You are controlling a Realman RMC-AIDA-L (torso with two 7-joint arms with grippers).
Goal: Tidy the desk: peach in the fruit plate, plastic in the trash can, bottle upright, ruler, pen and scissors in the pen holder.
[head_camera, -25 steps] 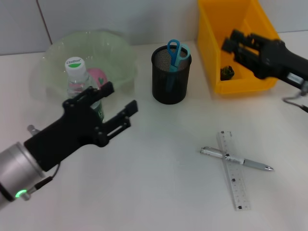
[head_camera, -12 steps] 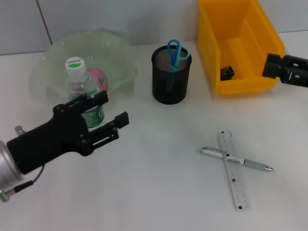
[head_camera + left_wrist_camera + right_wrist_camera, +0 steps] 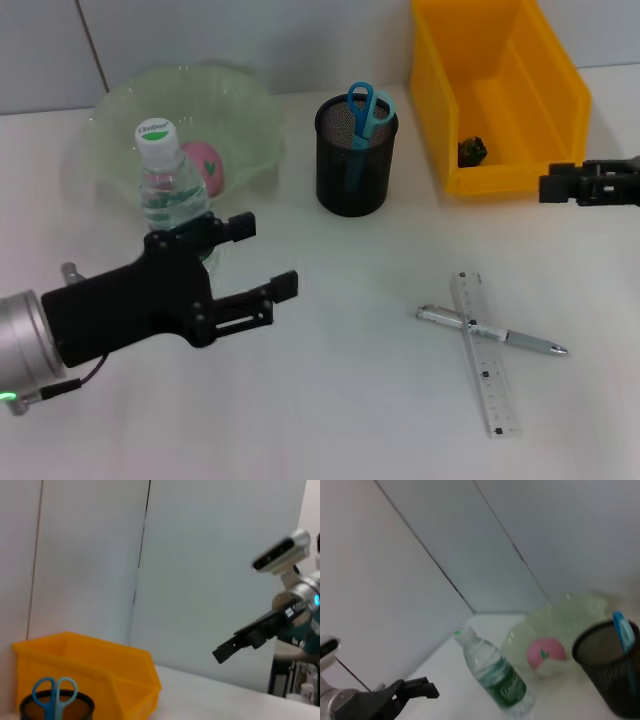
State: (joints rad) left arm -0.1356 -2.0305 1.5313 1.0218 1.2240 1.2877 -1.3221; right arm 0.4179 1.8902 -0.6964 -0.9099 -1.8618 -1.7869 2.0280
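Note:
The bottle (image 3: 170,190) with a green label and white cap stands upright in front of the pale green fruit plate (image 3: 240,110), which holds the pink peach (image 3: 207,162). My left gripper (image 3: 268,260) is open and empty, just in front of the bottle. The black mesh pen holder (image 3: 354,170) holds blue scissors (image 3: 365,108). A clear ruler (image 3: 484,352) and a silver pen (image 3: 492,331) lie crossed on the desk at the front right. My right gripper (image 3: 552,187) is at the right edge beside the yellow bin (image 3: 490,90), which holds dark plastic (image 3: 471,150). The bottle (image 3: 495,672), peach (image 3: 545,652) and holder (image 3: 605,670) show in the right wrist view.
The yellow bin (image 3: 90,670) and scissors (image 3: 52,692) also show in the left wrist view, with the right arm (image 3: 255,632) farther off. The white desk (image 3: 340,400) lies between the left gripper and the ruler.
My left gripper has drawn away from the bottle and shifted right and forward, open. My right arm has pulled back out of the yellow bin toward the right edge and lower.

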